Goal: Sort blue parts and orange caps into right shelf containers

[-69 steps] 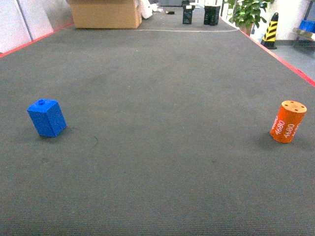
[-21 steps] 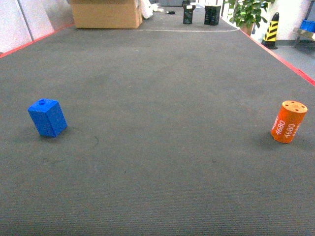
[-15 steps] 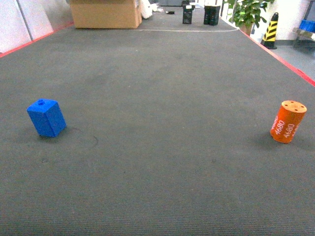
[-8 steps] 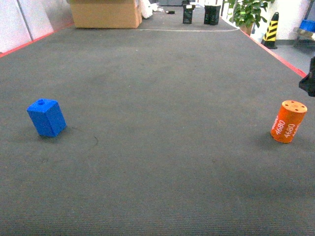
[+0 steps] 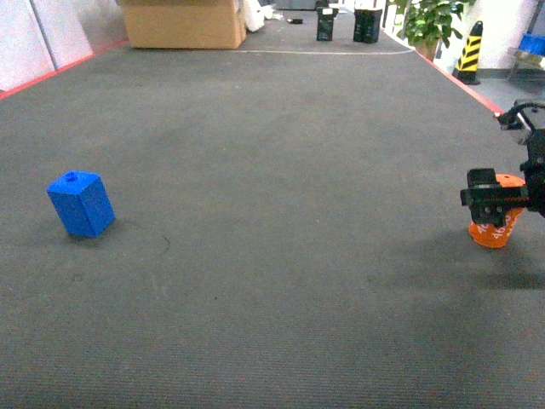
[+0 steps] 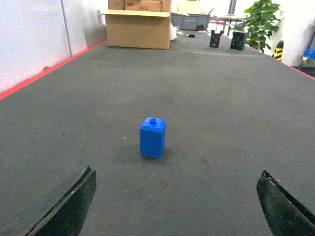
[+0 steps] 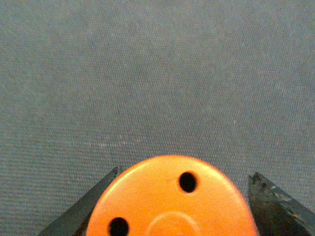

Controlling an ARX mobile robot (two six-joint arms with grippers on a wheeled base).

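**Ana:** Right gripper (image 5: 498, 204) first: in our head view it sits down over the orange cap (image 5: 494, 232) at the right edge of the dark mat (image 5: 281, 256). Through the right wrist camera we see the cap's flat top (image 7: 170, 201) with its small dark holes filling the lower frame, one black finger (image 7: 81, 209) on its left and the other on its right. The left finger looks tight against the cap's edge; on the right a sliver of mat seems to show between finger and cap. So we read the jaws as spread around the cap, not clamped.

**Ben:** Agreed, and the cap stands on the mat. What about our left side?

**Ana:** Left gripper (image 6: 177, 206) shows only in its own wrist view: two black fingertips (image 6: 69, 204) at the bottom corners, wide apart, nothing between them. Ahead of them, well apart, the blue part (image 6: 152, 137) stands upright on the mat, round stud on top. In the head view the same part (image 5: 80, 203) sits at the far left, well away from the cap.

**Ben:** And farther out?

**Ana:** We see a red border (image 5: 464, 81) along the mat's sides, a cardboard box (image 5: 181, 23) at the far end, two small black items (image 5: 367, 24) near it, a potted plant (image 5: 428, 23) and a yellow-and-black striped post (image 5: 467, 51) beyond the right edge.
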